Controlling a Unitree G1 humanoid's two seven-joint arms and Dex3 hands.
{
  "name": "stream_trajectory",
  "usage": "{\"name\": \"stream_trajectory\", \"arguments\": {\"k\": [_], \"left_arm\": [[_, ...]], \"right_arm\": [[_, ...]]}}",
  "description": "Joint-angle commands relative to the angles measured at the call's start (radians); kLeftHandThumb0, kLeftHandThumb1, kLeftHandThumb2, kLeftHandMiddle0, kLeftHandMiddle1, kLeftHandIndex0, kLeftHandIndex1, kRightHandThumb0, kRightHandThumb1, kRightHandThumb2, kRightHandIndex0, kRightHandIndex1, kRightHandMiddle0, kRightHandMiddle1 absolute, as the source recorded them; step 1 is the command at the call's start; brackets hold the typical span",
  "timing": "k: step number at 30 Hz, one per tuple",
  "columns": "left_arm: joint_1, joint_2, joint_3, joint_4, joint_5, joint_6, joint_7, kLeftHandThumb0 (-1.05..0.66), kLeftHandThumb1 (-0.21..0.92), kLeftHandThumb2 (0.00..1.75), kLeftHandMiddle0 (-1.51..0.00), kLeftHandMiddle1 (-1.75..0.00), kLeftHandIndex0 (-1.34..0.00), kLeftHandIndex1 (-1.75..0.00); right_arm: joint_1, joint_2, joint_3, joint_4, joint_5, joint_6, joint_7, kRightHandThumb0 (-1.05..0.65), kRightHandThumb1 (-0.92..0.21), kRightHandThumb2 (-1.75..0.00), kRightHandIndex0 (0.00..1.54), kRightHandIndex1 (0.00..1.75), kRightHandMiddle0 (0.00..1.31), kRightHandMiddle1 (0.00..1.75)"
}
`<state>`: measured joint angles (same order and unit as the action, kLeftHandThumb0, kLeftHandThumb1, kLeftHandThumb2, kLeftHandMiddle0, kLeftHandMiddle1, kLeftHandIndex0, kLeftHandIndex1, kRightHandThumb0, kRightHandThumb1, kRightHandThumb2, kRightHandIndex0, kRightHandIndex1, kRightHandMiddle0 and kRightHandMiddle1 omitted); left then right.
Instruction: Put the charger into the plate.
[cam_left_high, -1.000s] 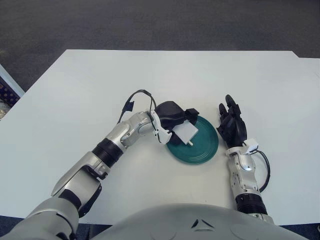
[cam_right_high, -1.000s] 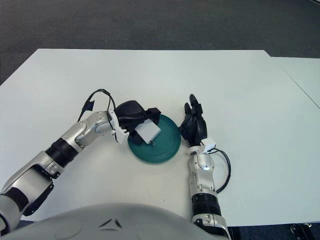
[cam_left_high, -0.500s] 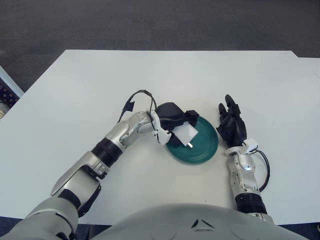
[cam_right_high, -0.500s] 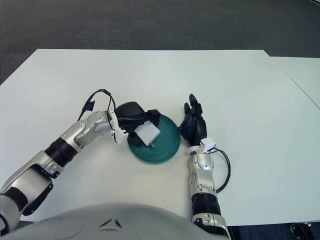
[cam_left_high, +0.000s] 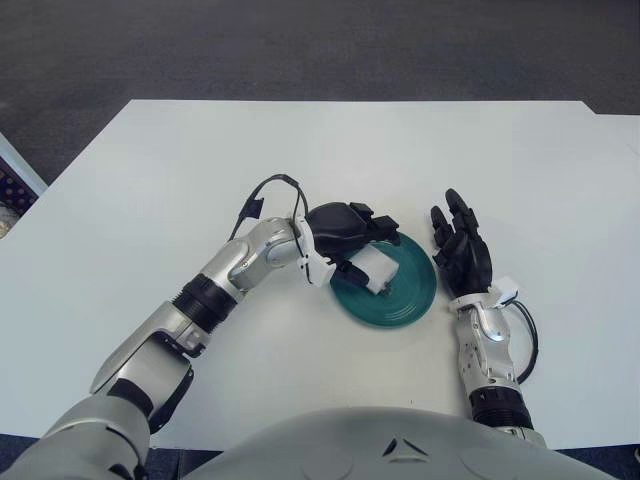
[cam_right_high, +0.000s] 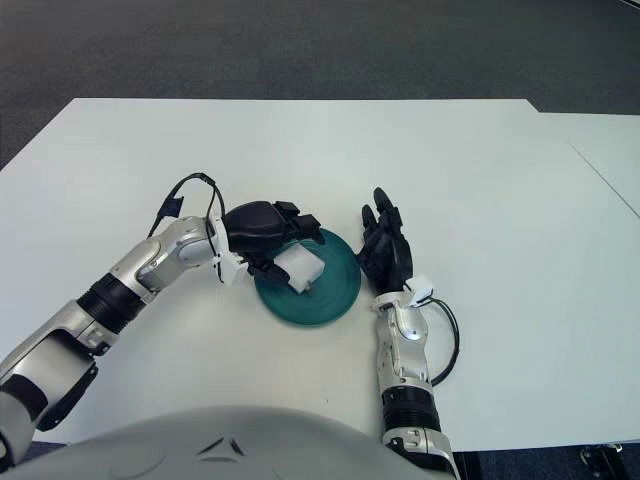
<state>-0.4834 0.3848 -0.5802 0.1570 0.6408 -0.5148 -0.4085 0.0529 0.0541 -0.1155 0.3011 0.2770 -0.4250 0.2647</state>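
A dark green plate (cam_left_high: 415, 300) sits on the white table near its front middle. The white charger (cam_left_high: 375, 270) lies in the plate's left half. My left hand (cam_left_high: 366, 246) hovers over the plate's left rim with its black fingers (cam_left_high: 385, 228) spread just above the charger and the thumb beside it; nothing is held. On the plate's right side, my right hand (cam_left_high: 460, 250) is raised with its fingers spread and empty.
The white table (cam_left_high: 150, 180) stretches far to the left, right and back, with dark carpet beyond its edges. A black cable (cam_left_high: 268, 190) loops off my left wrist.
My left hand has let go of the charger and drawn back slightly up and to the left, fingers spreading. The charger now lies flat in the plate. The right hand has barely moved.
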Motion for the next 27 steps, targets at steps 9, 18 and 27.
{"name": "stream_trajectory", "arguments": {"k": [9,18,27], "left_arm": [[-0.021,0.018,0.014,0.020,0.000,0.023,-0.040,-1.05,0.92,0.95,0.00,0.00,0.00,-0.01],[-0.047,0.012,0.032,0.107,-0.036,-0.016,-0.027,-1.05,0.92,0.94,0.00,0.00,0.00,0.00],[0.049,-0.074,0.230,0.290,-0.416,-0.004,-0.020,-1.05,0.92,0.90,0.00,0.00,0.00,0.00]], "right_arm": [[0.018,-0.002,-0.004,0.078,-0.001,0.040,0.006,-0.86,-0.92,-1.08,0.06,0.00,0.00,0.15],[-0.032,-0.014,-0.028,0.174,0.001,0.002,0.015,-0.88,-0.92,-1.08,0.08,0.01,0.00,0.17],[-0.091,-0.029,-0.057,0.278,-0.020,-0.071,0.001,-0.86,-0.92,-1.07,0.10,0.01,0.00,0.22]]}}
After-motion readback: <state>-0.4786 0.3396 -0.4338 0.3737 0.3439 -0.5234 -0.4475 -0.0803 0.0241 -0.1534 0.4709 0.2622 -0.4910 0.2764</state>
